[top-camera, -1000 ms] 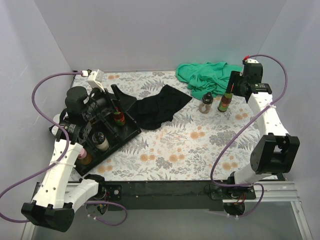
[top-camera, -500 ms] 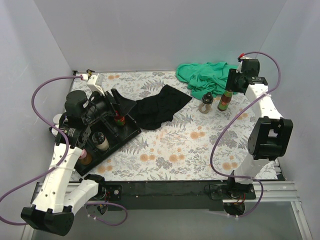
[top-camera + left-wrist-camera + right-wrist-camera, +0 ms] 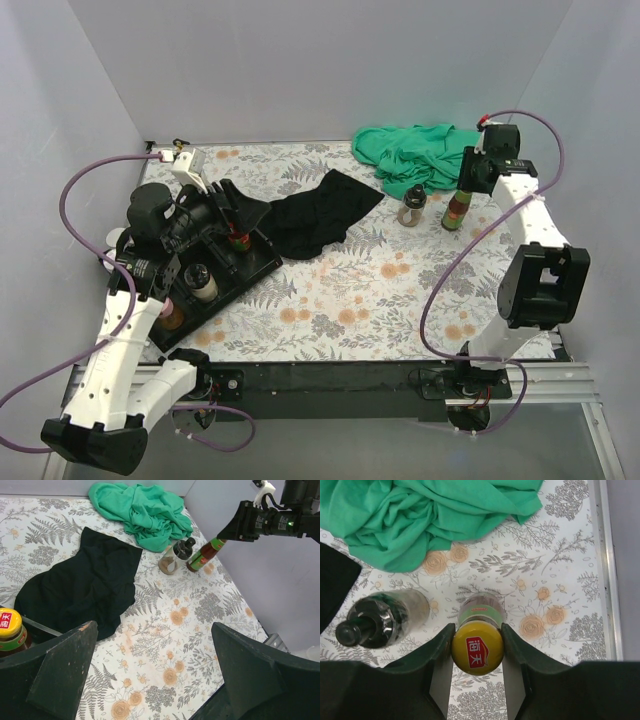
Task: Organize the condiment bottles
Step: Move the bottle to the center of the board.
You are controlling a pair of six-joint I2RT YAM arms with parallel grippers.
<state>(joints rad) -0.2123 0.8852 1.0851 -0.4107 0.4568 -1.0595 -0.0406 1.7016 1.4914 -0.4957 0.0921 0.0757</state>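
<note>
Grip made: right pincer has closed on the yellow-capped bottle, ready for lifting; left pincer wide open

right jaws narrowed, clamping yellow-capped bottle

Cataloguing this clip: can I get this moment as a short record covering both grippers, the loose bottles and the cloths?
right gripper: closed on the cap of the yellow-capped bottle
left gripper: open, empty, above the black tray
black-capped jar: upright beside that bottle, not touching
green cloth: bunched at the far edge
black cloth: spread beside the tray
</note>
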